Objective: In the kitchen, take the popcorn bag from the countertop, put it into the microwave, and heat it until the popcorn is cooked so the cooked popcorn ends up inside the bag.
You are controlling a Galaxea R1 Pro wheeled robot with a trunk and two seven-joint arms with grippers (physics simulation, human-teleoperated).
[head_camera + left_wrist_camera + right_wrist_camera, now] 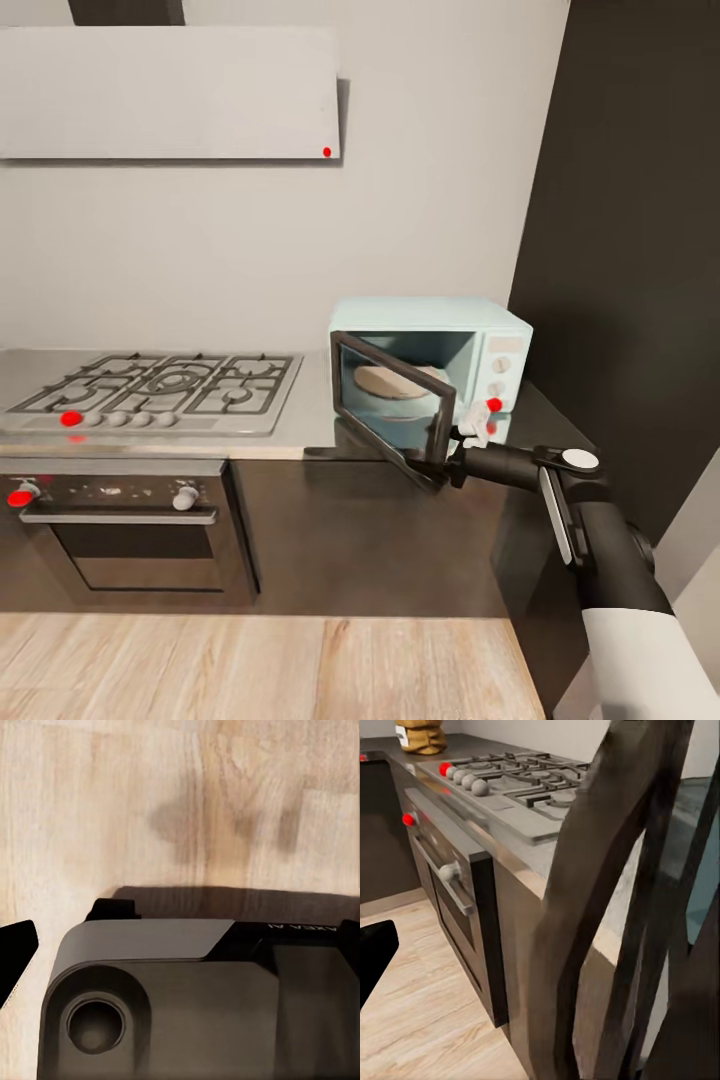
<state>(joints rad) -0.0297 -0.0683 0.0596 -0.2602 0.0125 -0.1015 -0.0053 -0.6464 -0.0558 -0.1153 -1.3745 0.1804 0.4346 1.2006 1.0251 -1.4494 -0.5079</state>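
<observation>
a: item one, the small mint-blue box microwave (432, 375) with dark glass door (392, 405) in a grey frame. landmark for the rest.

b: door part open, swung outward. right gripper (470, 432) sits at the door's free edge, against it; how wide its jaws stand i cannot tell. left gripper: cannot tell either.

a: item two, the small golden-tan paper popcorn bag (421, 735).

b: on the light-grey countertop (472, 746), well apart from the microwave, beyond the far side of the steel gas hob (160, 392). not yet fetched.

a: handling?

b: i'd judge it light, soft, crushable paper, contents loose. take it across the upper body, gently; a hard squeeze could fold or tear it.

a: writing?

b: none legible on microwave or bag. some inverted lettering on the dark robot base (195, 1005), too blurred to read.
</observation>
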